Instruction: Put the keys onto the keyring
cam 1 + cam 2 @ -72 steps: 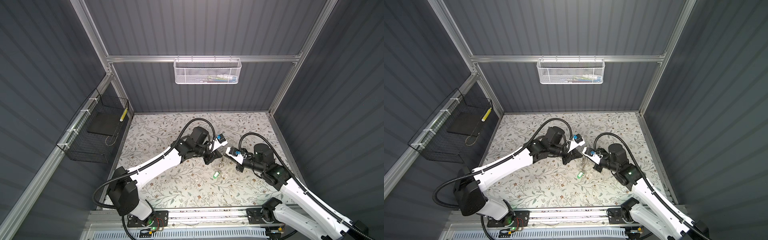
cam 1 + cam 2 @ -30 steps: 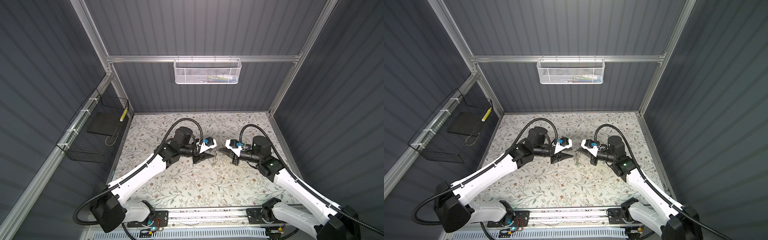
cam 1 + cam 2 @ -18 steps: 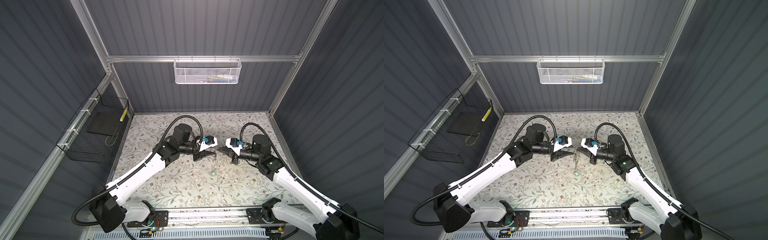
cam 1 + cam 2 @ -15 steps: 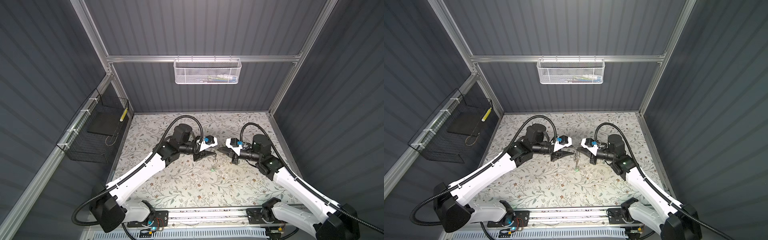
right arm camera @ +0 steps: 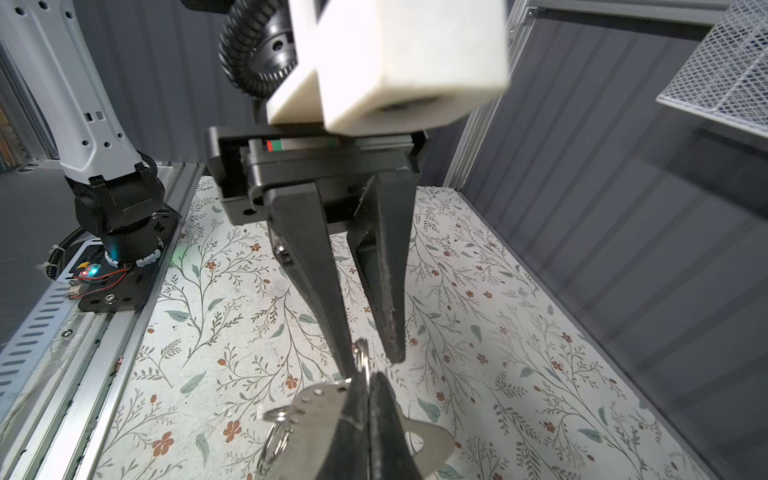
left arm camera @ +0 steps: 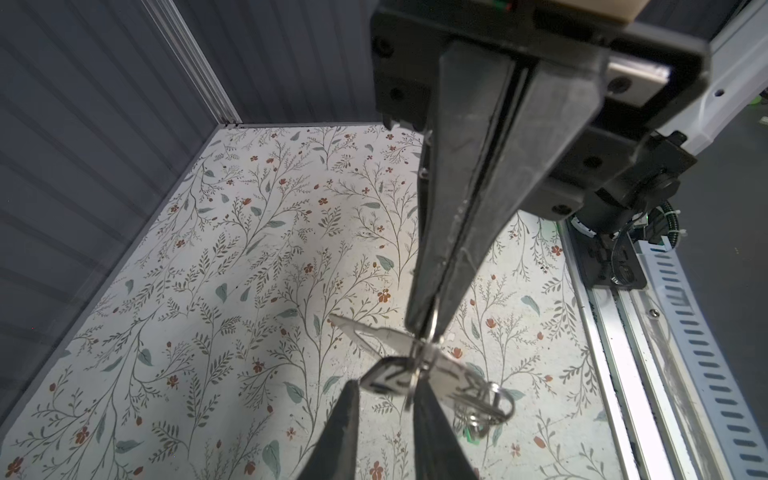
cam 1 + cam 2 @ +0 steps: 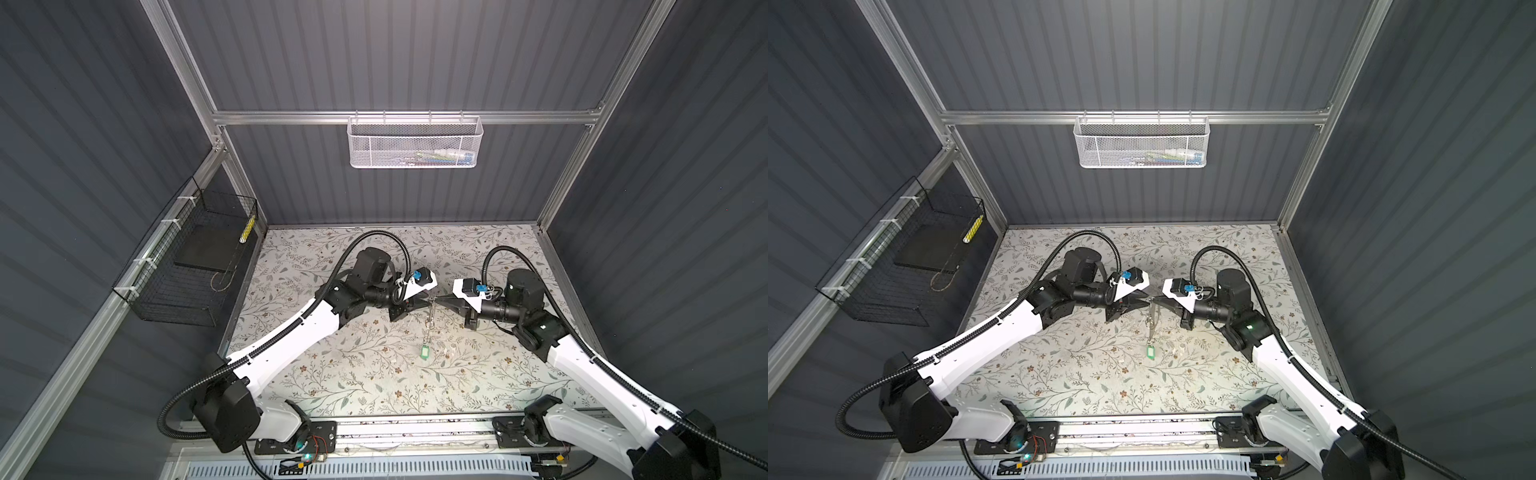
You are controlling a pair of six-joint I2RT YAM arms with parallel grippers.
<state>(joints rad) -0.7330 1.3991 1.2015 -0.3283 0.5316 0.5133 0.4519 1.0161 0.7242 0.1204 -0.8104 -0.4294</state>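
A thin silver ring (image 5: 362,356) is hanging edge-on between the two pincers, in the air above the middle of the floral-patterned mat (image 7: 332,374). Dangling below it are a flat grey metal keyring plate (image 5: 320,401) with small holes, a silver key (image 6: 370,332) with its black fob head (image 6: 386,376) and, lowest, a green rectangular plastic tag (image 7: 424,351). White marks on the fob are showing too blurred to read. The right gripper (image 6: 426,326) is clamping closed on the ring. The left gripper (image 5: 370,362) is standing open astride it, one fingertip (image 5: 345,365) touching. Both arms are reaching inward, grippers level and pointing tip to tip.
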